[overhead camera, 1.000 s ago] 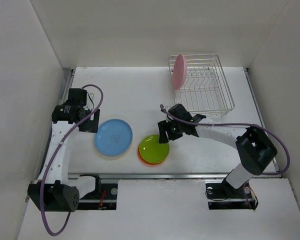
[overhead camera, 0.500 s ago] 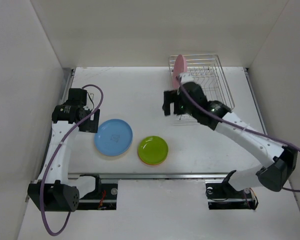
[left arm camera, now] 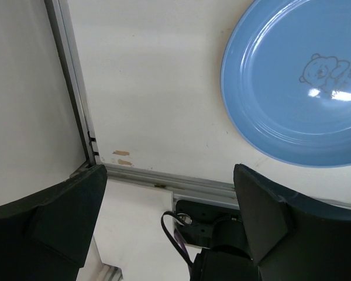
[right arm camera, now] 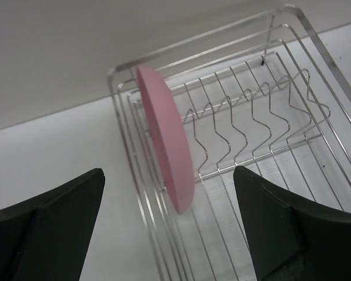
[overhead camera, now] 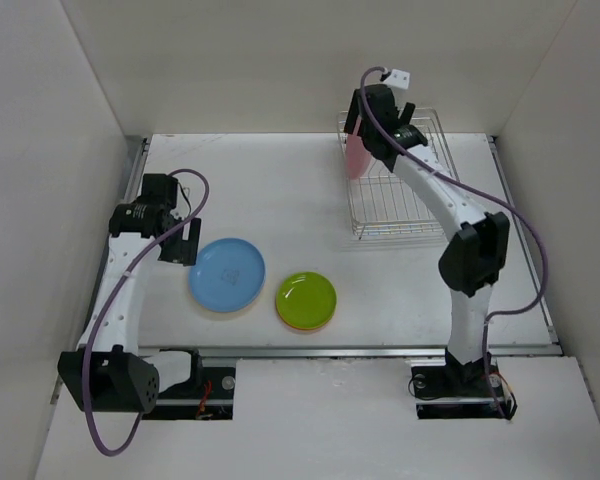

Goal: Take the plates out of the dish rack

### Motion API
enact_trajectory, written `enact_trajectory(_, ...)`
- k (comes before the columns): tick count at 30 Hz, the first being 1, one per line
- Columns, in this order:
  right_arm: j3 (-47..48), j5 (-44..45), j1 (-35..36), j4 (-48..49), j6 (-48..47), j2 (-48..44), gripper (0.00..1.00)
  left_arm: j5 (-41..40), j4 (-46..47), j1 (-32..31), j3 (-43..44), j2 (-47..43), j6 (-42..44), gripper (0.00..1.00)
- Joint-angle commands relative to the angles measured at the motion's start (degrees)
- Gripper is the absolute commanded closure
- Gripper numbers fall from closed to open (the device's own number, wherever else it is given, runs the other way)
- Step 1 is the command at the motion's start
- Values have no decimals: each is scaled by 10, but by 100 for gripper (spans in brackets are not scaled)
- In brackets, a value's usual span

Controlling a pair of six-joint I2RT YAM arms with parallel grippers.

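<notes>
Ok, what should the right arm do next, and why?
Probably lower the open right gripper onto the pink plate, then close on its rim. That plate stands on edge in the dish rack, the only one there, and the gripper hovers above.

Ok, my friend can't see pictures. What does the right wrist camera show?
One pink plate stands on edge at one end of a silver wire dish rack; the other slots in view are empty. The right gripper is open, its dark fingers wide apart at the bottom corners, holding nothing.
</notes>
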Motion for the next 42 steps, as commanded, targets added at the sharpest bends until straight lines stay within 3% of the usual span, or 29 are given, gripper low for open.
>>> enact_trajectory(1, 37, 51, -7, 44, 4, 48, 3, -17, -2, 4, 3, 9, -3, 12)
enact_trajectory(5, 83, 97, -8, 44, 4, 129, 6, -22, -2, 4, 3, 16, -3, 12)
enact_trajectory(9, 89, 126, -8, 44, 4, 151, 25, -22, -2, 4, 3, 27, -3, 12)
enact_trajectory(10, 89, 126, -8, 44, -2, 151, 36, -22, -2, 4, 9, 27, -3, 12)
enact_trajectory(12, 72, 117, -8, 50, -8, 142, 50, -22, 3, 4, 10, 27, 2, 12)
enact_trajectory(13, 66, 117, -8, 50, -13, 142, 68, -22, 3, 4, 10, 27, 3, 12)
enact_trajectory(14, 61, 110, -8, 56, -13, 132, 78, -22, 3, 4, 10, 32, 3, 12)
enact_trajectory(17, 50, 110, -8, 56, -13, 105, 100, -22, 3, 4, 10, 32, 3, 12)
enact_trajectory(25, 16, 214, -2, 94, -56, -16, 100, -15, -9, 4, 43, 15, 14, 12)
enact_trajectory(32, -60, 234, 29, 129, -112, -131, 100, 9, -35, 4, 105, 15, 27, 12)
enact_trajectory(34, -89, 183, 42, 117, -112, -176, 100, 25, -40, 4, 121, 9, 33, 12)
enact_trajectory(38, -172, -77, 62, 85, -106, -237, 100, 137, -45, 4, 161, -11, 49, 11)
enact_trajectory(39, -214, -199, 70, 85, -106, -246, 100, 159, -45, 4, 161, -16, 55, 9)
enact_trajectory(42, -266, -376, 104, 107, -83, -253, 100, 220, -45, 4, 168, -16, 61, 7)
